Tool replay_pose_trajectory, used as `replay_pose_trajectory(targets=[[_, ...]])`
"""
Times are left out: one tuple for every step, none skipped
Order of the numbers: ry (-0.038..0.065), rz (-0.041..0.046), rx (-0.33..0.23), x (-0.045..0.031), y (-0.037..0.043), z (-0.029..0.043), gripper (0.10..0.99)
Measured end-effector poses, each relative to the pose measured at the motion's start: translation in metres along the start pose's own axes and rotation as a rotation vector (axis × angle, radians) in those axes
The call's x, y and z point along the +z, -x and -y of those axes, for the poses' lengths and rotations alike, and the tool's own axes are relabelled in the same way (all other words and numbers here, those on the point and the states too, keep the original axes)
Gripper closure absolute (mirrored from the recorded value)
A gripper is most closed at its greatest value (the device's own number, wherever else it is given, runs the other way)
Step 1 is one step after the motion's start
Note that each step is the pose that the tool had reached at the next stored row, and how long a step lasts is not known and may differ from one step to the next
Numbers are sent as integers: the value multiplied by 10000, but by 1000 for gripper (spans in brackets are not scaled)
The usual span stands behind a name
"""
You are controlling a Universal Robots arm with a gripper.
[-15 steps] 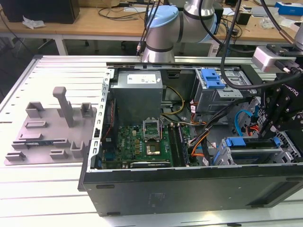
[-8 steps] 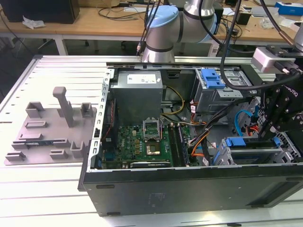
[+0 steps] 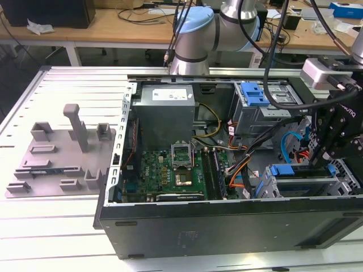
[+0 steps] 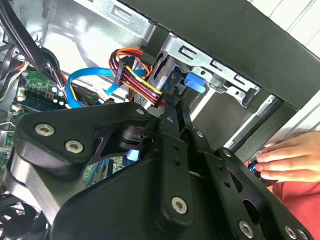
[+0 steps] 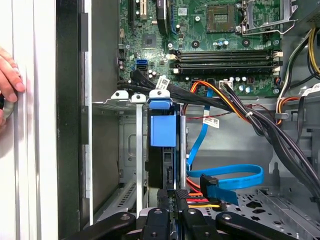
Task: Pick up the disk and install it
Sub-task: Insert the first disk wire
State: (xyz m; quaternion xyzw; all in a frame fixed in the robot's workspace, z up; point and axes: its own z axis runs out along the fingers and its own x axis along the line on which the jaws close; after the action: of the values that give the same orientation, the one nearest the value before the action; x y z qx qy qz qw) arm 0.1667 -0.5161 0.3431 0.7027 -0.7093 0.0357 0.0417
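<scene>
1. Fingers (image 5: 168, 201): drawn nearly together, small gap left, something thin likely pinched btw them. Judged set as a clamp on Disk, not a blunt pusher.
2. Gripper (image 5: 175, 194): tips sit at Disk's near end, in line w/ the slot; actual contact can't be told. Same pose in second wrist view (image 4: 172, 107).
3. Disk (image 5: 162, 131): on edge inside a Cage slot, blue frame at the end away from the tips. Looks mostly seated; edge-on suits the upright bay.
4. Cage (image 5: 127, 150): bare metal slot just beside Disk.
5. Power bundle (image 5: 200, 202) & blue cable (image 5: 235, 175): just beside the tips, off to one side, so slot line is free.
6. Hand (image 5: 9, 75): outside case wall (image 5: 67, 125), well apart from Gripper; purpose unclear.
</scene>
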Motion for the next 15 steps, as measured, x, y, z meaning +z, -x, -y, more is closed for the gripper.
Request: replay_pose_trajectory(targets=[[0,-1,0,3,0,0,922],[0,-2,0,6,1,0,922],[-1,-3,-1,11,1,0,922],[0,-3,0,14,2,0,922],[0,-3,0,19,2,0,922],[0,-4,0,23,2,0,922],[0,-2,-1,25,3,0,922],[0,-1,-1,26,2,0,922],[0,-1,0,26,2,0,922],[0,3,0,22,1,0,922],[1,7,1,19,0,0,922],[1,9,1,15,0,0,922],[1,6,1,11,0,0,922],[0,0,2,4,-1,0,922],[1,4,2,1,-2,0,922]])
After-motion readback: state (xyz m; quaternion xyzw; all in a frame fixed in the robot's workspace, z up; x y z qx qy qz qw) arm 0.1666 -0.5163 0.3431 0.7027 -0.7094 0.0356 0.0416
